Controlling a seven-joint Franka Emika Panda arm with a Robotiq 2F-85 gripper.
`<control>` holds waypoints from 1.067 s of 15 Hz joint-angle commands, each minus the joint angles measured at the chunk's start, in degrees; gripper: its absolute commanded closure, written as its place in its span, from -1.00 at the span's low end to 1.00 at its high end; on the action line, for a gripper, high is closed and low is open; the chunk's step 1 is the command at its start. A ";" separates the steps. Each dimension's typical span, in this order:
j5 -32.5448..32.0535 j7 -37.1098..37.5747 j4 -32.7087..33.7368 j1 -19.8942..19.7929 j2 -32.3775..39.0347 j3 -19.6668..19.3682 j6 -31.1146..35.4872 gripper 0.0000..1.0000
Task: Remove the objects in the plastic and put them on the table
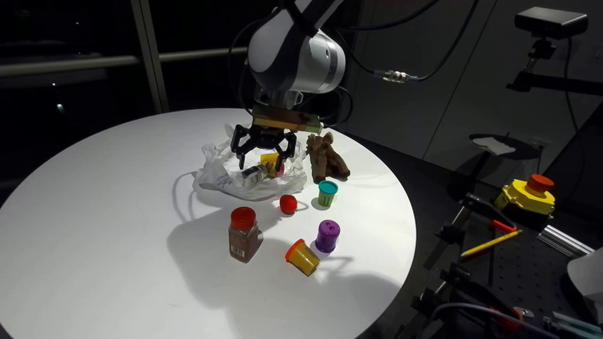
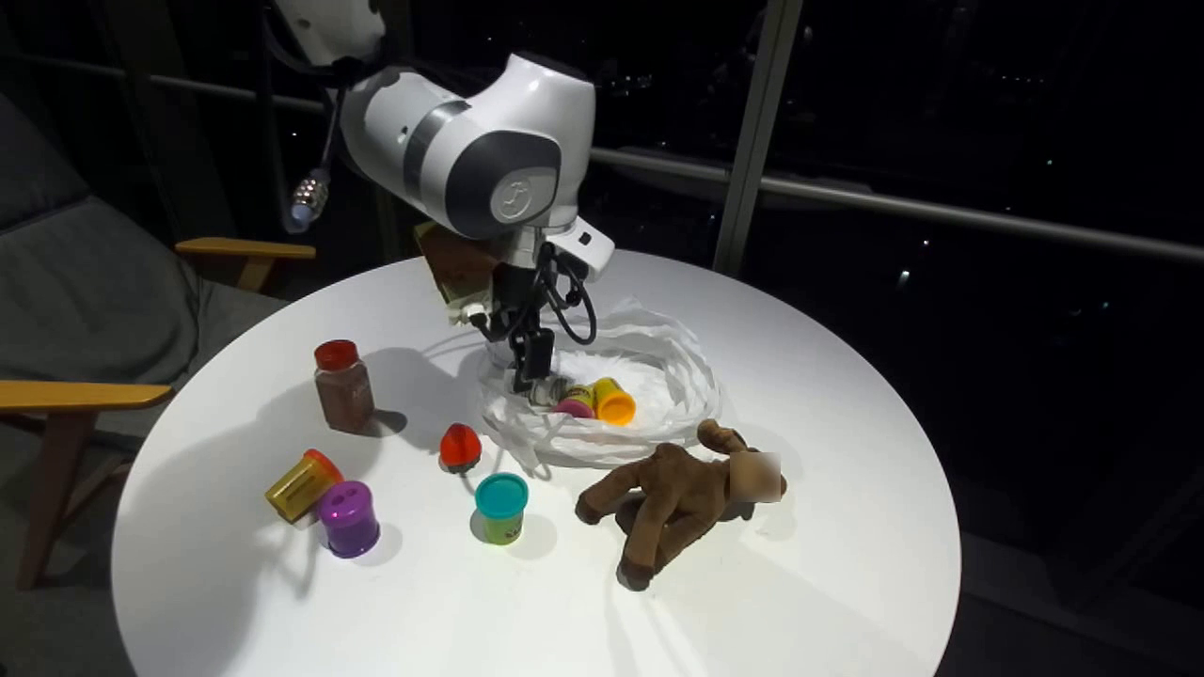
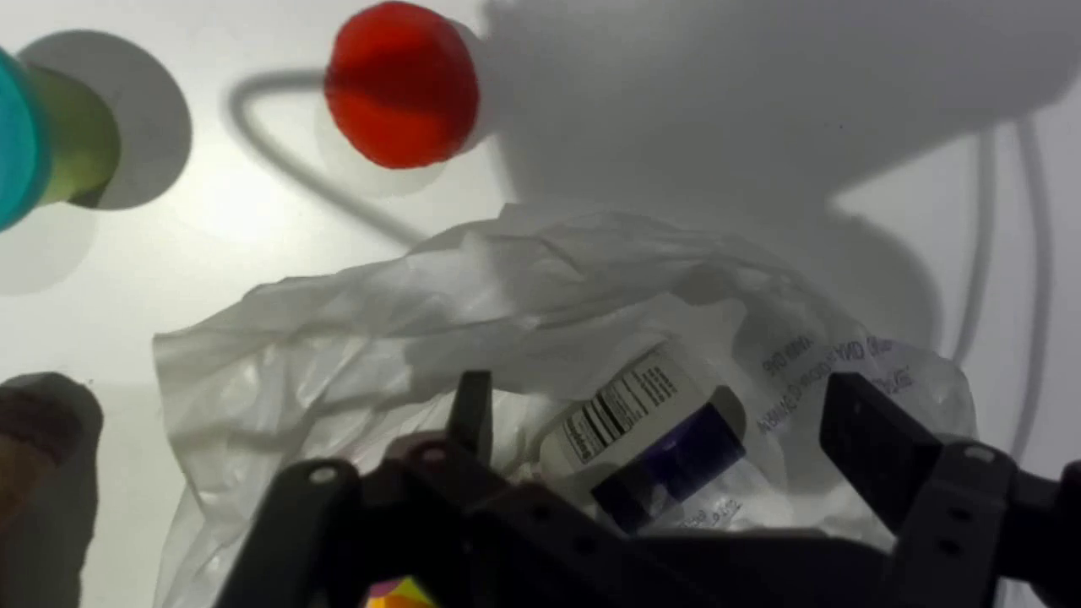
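Note:
The plastic, a crumpled white bag (image 1: 214, 172), lies spread on the round white table (image 1: 118, 212) in both exterior views. Inside it a white bottle (image 3: 642, 405) with a dark blue label lies on its side, next to a yellow tub with a pink lid (image 2: 578, 404) and a yellow tub with an orange lid (image 2: 616, 404). My gripper (image 3: 659, 393) hangs over the bag with its fingers wide apart. In the wrist view the bottle appears between them, slanted and not gripped. The two tubs are mostly hidden behind the gripper there.
Outside the bag stand a red-capped brown bottle (image 1: 243, 235), a red ball (image 1: 288, 204), a teal-lidded green cup (image 1: 326, 194), and a purple cup (image 1: 328, 236). A yellow-orange cup (image 1: 304, 258) lies tipped beside the purple one. A brown stuffed animal (image 2: 673, 498) lies close to the bag.

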 commanded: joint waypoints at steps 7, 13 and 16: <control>9.44 15.27 10.93 -0.47 7.87 0.10 4.95 -1.00; 8.18 22.45 14.48 -0.06 12.00 -0.80 5.34 -1.00; 7.63 25.10 15.44 0.14 13.06 -1.57 5.32 -0.48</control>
